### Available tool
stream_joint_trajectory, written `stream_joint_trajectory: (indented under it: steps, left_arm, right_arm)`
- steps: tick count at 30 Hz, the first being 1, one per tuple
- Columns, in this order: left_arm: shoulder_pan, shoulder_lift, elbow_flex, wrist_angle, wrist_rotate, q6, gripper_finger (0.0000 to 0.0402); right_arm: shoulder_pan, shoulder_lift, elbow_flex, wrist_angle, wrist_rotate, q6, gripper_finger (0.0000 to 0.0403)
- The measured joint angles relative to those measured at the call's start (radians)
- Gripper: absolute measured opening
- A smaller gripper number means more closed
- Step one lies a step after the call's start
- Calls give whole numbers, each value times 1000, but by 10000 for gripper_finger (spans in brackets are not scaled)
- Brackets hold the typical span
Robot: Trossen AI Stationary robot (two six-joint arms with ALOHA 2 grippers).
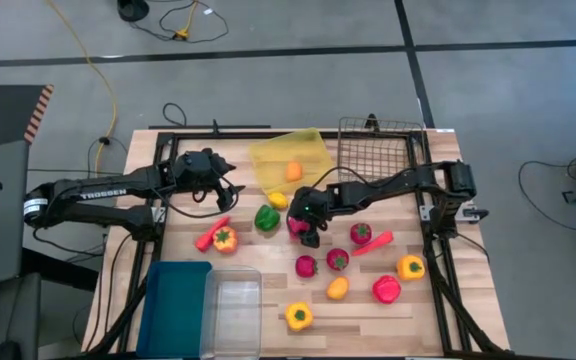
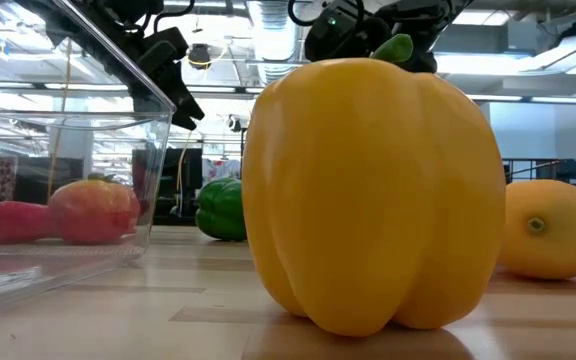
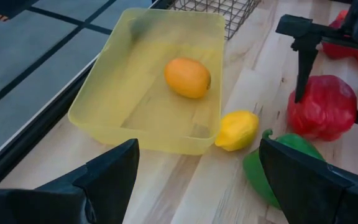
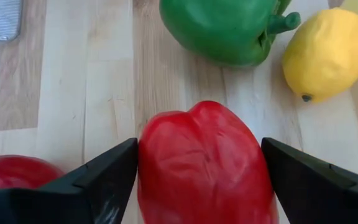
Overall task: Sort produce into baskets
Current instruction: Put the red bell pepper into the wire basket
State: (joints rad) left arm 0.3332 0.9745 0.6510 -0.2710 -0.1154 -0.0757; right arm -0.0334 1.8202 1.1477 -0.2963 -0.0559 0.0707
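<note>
My right gripper (image 1: 308, 230) (image 4: 201, 186) is open, its two fingers on either side of a red pepper (image 4: 201, 162) that rests on the table mid-table. A green pepper (image 1: 266, 217) and a yellow lemon (image 1: 278, 200) lie just beside it. My left gripper (image 1: 230, 185) (image 3: 197, 186) is open and empty, hovering left of the yellow tray (image 1: 273, 158), which holds an orange lemon (image 3: 187, 77). The black wire basket (image 1: 378, 150) stands at the far right, and the blue bin (image 1: 175, 300) and the clear bin (image 1: 231, 310) stand at the near left. My right gripper's fingers (image 4: 107, 180) come down from above and stand close on two opposite sides of the red pepper (image 3: 325, 109), which sits on the table. I cannot tell whether they touch it.
A carrot (image 1: 211, 233) and a yellow-orange pepper (image 1: 225, 239) lie at the left. Tomatoes (image 1: 338, 260), a carrot (image 1: 376, 243), peppers (image 1: 410, 267) (image 1: 386, 289) (image 1: 298, 316) and a lemon (image 1: 337, 288) are scattered at the near right.
</note>
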Motion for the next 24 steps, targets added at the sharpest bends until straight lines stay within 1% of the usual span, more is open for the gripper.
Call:
stream_joint_trajectory:
  steps: [8,16,20,24]
  left_arm:
    - [0,0,0,0,0,0,320]
    - [0,0,0,0,0,0,320]
    - [0,0,0,0,0,0,320]
    - [0,0,0,0,0,0,320]
  right_arm:
    - [-2,-1,0,-20,0,0,319]
    - [-2,-11,0,-26,0,0,314]
    - [-2,-35,-3,-36,0,1,313]
    - [-8,-89,-3,-33,0,1,313]
